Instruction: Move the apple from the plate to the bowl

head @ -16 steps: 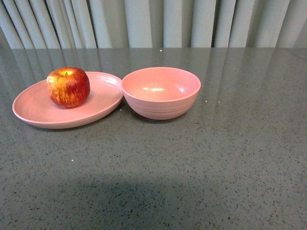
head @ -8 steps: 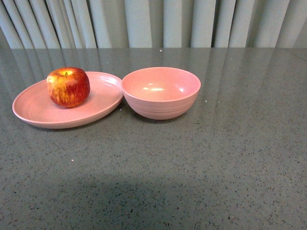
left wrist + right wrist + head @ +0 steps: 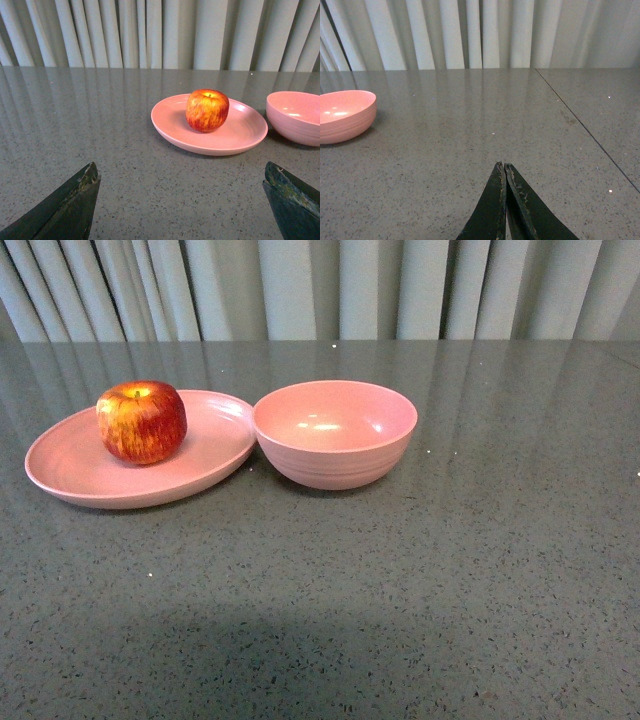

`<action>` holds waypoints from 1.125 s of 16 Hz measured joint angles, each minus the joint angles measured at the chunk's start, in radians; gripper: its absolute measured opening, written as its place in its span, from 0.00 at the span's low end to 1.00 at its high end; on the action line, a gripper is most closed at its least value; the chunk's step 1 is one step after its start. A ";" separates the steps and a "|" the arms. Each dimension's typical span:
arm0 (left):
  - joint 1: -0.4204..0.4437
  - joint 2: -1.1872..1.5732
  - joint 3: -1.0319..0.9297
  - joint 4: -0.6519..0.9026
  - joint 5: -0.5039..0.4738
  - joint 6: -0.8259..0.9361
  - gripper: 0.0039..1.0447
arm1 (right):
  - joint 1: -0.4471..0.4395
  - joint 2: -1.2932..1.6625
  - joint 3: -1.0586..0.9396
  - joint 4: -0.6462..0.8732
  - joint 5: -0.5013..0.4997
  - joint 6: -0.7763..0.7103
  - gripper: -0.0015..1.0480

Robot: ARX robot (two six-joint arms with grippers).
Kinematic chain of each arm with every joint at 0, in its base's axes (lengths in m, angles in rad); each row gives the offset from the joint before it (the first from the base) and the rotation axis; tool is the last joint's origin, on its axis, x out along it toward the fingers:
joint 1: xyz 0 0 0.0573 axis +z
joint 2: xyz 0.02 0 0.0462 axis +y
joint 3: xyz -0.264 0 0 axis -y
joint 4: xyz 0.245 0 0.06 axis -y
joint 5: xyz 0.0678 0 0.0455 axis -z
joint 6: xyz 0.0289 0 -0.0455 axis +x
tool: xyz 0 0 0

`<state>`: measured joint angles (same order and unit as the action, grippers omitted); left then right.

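The red and yellow apple sits on the shallow pink plate at the left of the grey table. The deep pink bowl stands empty right beside the plate, touching or nearly touching its rim. Neither arm shows in the front view. In the left wrist view the apple, plate and bowl lie ahead of my left gripper, which is open wide and empty, well short of the plate. My right gripper is shut and empty, with the bowl far off to its side.
The grey speckled table runs to a pleated curtain at the back. A seam in the tabletop shows in the right wrist view.
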<state>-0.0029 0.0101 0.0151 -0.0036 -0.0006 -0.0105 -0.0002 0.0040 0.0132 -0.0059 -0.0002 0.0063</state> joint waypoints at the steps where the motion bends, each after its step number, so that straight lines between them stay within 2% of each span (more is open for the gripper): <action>1: 0.000 0.000 0.000 0.000 0.001 0.000 0.94 | 0.000 0.000 0.000 0.002 0.000 0.000 0.02; 7: 0.000 0.000 0.000 0.000 0.000 0.000 0.94 | 0.000 0.000 0.000 0.001 0.000 0.000 0.02; 8: 0.000 0.000 0.000 0.000 0.001 0.000 0.94 | 0.000 0.000 0.000 0.001 0.000 0.000 0.18; 9: 0.000 0.000 0.000 0.000 0.001 0.000 0.94 | 0.000 0.000 0.000 0.001 0.000 0.000 0.60; 10: 0.000 0.000 0.000 0.000 0.000 0.000 0.94 | 0.000 0.000 0.000 0.001 0.000 0.000 0.95; 18: 0.000 0.000 0.000 0.000 0.000 0.000 0.94 | 0.000 0.000 0.000 0.001 0.000 0.000 0.94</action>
<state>-0.0029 0.0101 0.0151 -0.0036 -0.0002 -0.0105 -0.0002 0.0040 0.0132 -0.0048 0.0002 0.0063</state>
